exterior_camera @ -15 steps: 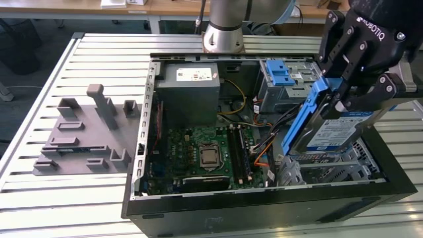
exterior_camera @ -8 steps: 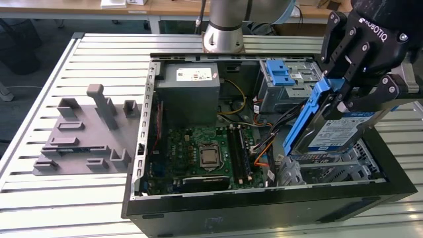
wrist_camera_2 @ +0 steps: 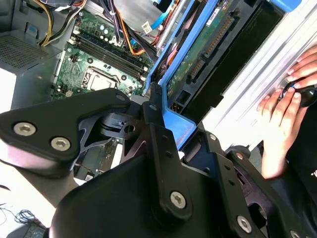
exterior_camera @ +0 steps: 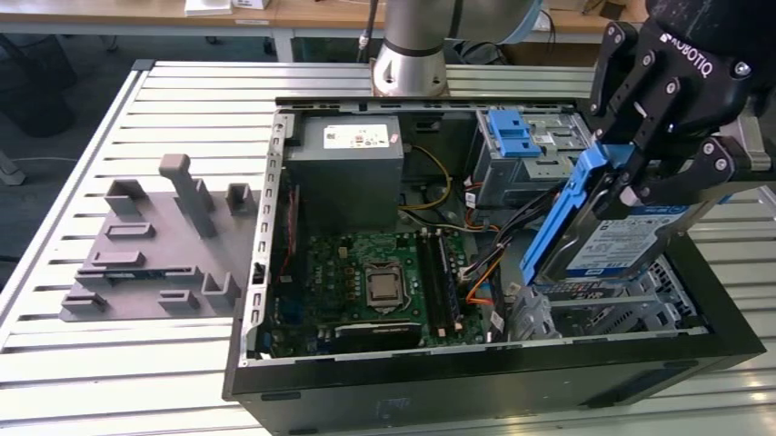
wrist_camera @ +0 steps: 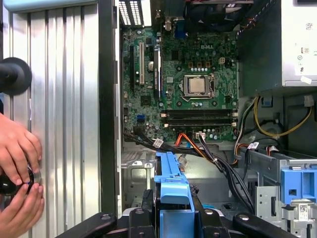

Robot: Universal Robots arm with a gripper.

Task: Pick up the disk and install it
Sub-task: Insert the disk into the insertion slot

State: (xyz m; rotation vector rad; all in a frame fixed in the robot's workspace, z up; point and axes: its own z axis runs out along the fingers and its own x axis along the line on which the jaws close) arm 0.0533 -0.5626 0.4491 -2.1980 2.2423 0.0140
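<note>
The disk (exterior_camera: 606,241) is a silver-grey drive with a blue-and-white label and blue side rails. It hangs steeply tilted over the metal drive cage (exterior_camera: 612,313) at the exterior view's right of the open computer case (exterior_camera: 485,386). My black gripper (exterior_camera: 655,182) is shut on its upper end, fingers pressing the two sides. In the second wrist view the disk's green circuit-board underside (wrist_camera_2: 208,54) faces the camera above the gripper (wrist_camera_2: 161,124). In the first wrist view the disk's blue rail (wrist_camera: 171,186) sticks out from between the fingers (wrist_camera: 148,203).
Inside the case lie the motherboard (exterior_camera: 376,282), a grey power supply box (exterior_camera: 352,150), a blue latch piece (exterior_camera: 515,136) and loose cables (exterior_camera: 485,259). A grey fixture (exterior_camera: 158,245) sits on the slatted table at the exterior view's left. A person's hands (wrist_camera: 17,148) rest beside the case.
</note>
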